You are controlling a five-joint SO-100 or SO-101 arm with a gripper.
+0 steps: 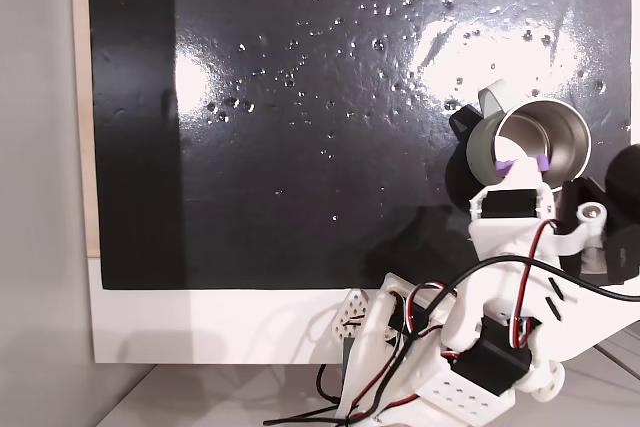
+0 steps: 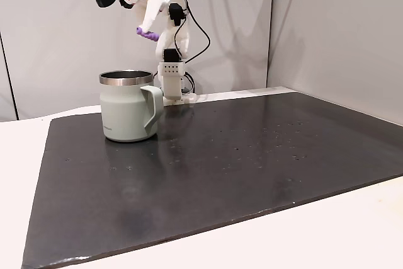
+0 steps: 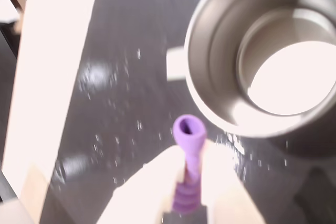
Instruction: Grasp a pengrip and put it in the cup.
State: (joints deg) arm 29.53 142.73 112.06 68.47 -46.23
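A: Black mat (image 2: 252,155) on a white table, grey panels behind, water-like specks scattered across the mat's glossy face. Reading the side fixed view from the left: the cup (image 2: 129,106) stands upright near the mat's left rear part, handle turned toward the right, steel rim showing.

B: And above it, slightly right, the gripper (image 2: 148,29) hangs high, well clear of the rim, its fingers clamped on the pengrip (image 2: 148,33). The purple piece sticks out sideways between them.

A: Agreed. In the wrist view the pengrip (image 3: 188,166) is pinched around its middle between the two pale fingers (image 3: 223,182), open flared end pointing toward the cup (image 3: 220,77), which sits to the upper right.

B: The top-down fixed view puts the pengrip (image 1: 521,164) over the near edge of the cup's mouth (image 1: 540,137), not the centre.

A: That is the risk. Judged from here, a release now could land the piece on the rim; being light and rubbery, it could bounce off onto the mat.

B: Also the height. A long drop lets it tumble. And it is held around its middle only, so it may tilt or cling to a finger on opening.
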